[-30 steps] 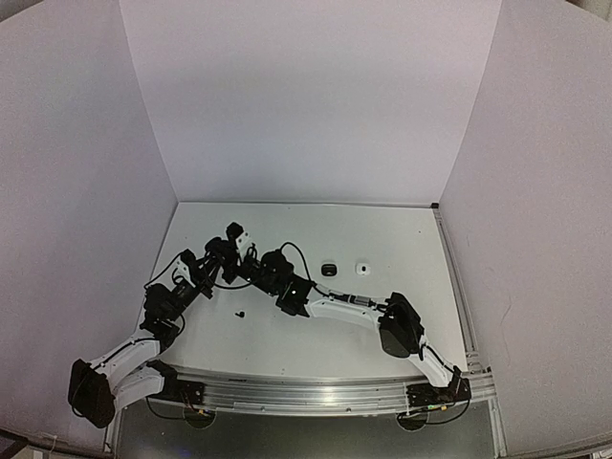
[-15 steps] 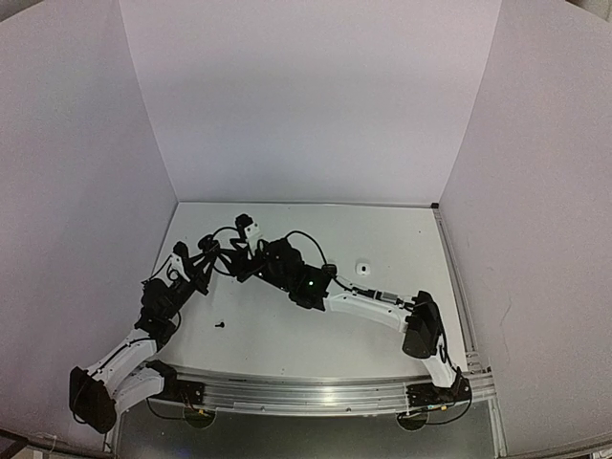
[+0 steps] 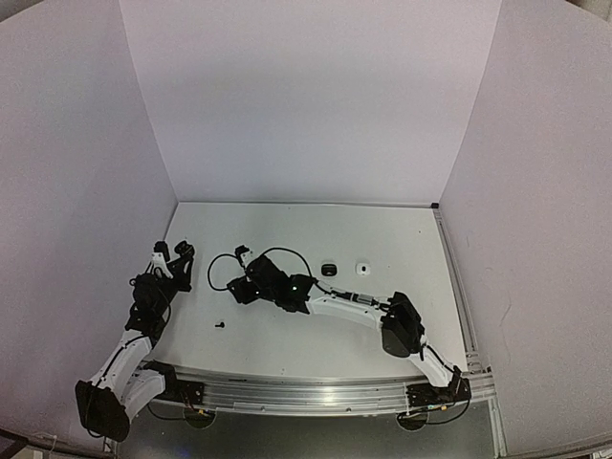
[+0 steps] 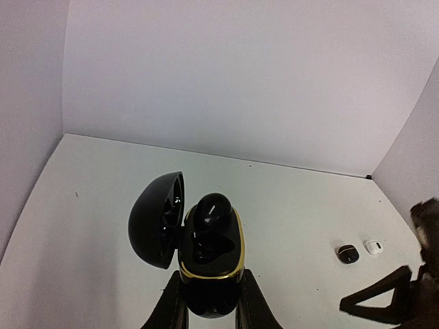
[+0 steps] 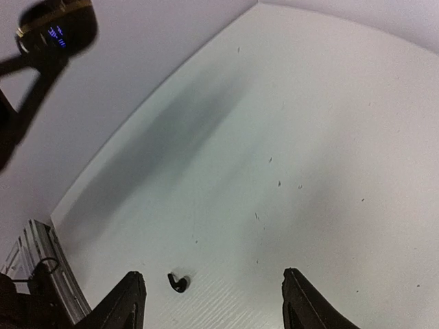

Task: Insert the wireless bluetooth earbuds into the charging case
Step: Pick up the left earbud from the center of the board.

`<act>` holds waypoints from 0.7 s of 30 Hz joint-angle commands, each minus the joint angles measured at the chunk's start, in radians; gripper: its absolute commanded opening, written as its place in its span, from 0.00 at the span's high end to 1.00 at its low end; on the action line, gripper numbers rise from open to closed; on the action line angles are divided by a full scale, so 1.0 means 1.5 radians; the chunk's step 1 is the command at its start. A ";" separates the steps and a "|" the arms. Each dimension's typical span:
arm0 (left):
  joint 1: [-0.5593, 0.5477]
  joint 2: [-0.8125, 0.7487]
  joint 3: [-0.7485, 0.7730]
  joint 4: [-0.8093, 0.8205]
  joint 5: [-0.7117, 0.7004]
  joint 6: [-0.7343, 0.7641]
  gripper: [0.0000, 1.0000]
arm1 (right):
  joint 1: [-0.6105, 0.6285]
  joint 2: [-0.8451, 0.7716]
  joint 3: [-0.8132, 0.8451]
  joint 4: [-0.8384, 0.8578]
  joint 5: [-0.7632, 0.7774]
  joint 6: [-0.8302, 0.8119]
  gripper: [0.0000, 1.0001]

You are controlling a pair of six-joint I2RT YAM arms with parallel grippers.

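Left pincer [image 4: 210, 296] is clamped shut on the base of the charging case [image 4: 209, 257], black with a gold rim, held up off the counter [image 4: 89, 205]. Lid [image 4: 156, 218] is swung open to the case's left. Inside, one black earbud [image 4: 212, 208] sits at the far end of the well. The rest of the well is dark, so I cannot tell if a second bud is in it.

Right pincer [image 5: 212, 277] is right of the case, low over the counter, jaws spread wide, gripping nothing. A loose black earbud [image 5: 178, 282] lies on the counter beyond its fingers, touching neither. It is right of the case and nearer the arm bases.

Well right of the case sit a small black rounded piece [image 4: 348, 253] and a small white rounded piece [image 4: 373, 247], just beside each other. They are too small to tell bud from case.

Only the left wrist view shows the case's inside and the seated bud. Only the right wrist view shows the loose bud's hooked shape, plus a blue glow on the case's outer shell seen from below; it misses the two small pieces. Overhead the case is lost against the pincer.
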 commanded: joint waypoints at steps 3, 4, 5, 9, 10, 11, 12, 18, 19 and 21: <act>0.028 -0.021 0.046 -0.048 -0.003 0.005 1.00 | 0.032 0.167 0.145 -0.059 -0.122 -0.138 0.39; 0.028 -0.022 0.047 -0.049 0.004 0.004 1.00 | 0.036 0.189 0.160 -0.057 -0.138 -0.166 0.39; 0.028 -0.023 0.049 -0.049 0.009 0.004 1.00 | 0.038 0.205 0.171 -0.055 -0.155 -0.188 0.39; 0.028 -0.023 0.052 -0.050 0.015 0.013 1.00 | 0.040 0.245 0.179 -0.038 -0.181 -0.244 0.42; 0.028 -0.023 0.053 -0.051 0.015 0.016 1.00 | 0.039 0.247 0.175 -0.034 -0.182 -0.250 0.42; 0.028 -0.022 0.054 -0.051 0.016 0.017 1.00 | 0.039 0.248 0.171 -0.030 -0.183 -0.253 0.42; 0.028 -0.022 0.055 -0.050 0.017 0.018 1.00 | 0.039 0.251 0.168 -0.026 -0.184 -0.255 0.42; 0.028 -0.015 0.053 -0.037 0.016 0.015 1.00 | 0.041 0.289 0.177 -0.018 -0.190 -0.263 0.46; 0.028 -0.014 0.053 -0.035 0.016 0.015 1.00 | 0.041 0.295 0.180 -0.018 -0.183 -0.270 0.46; 0.028 -0.013 0.053 -0.031 0.017 0.016 1.00 | 0.041 0.310 0.184 -0.018 -0.169 -0.293 0.48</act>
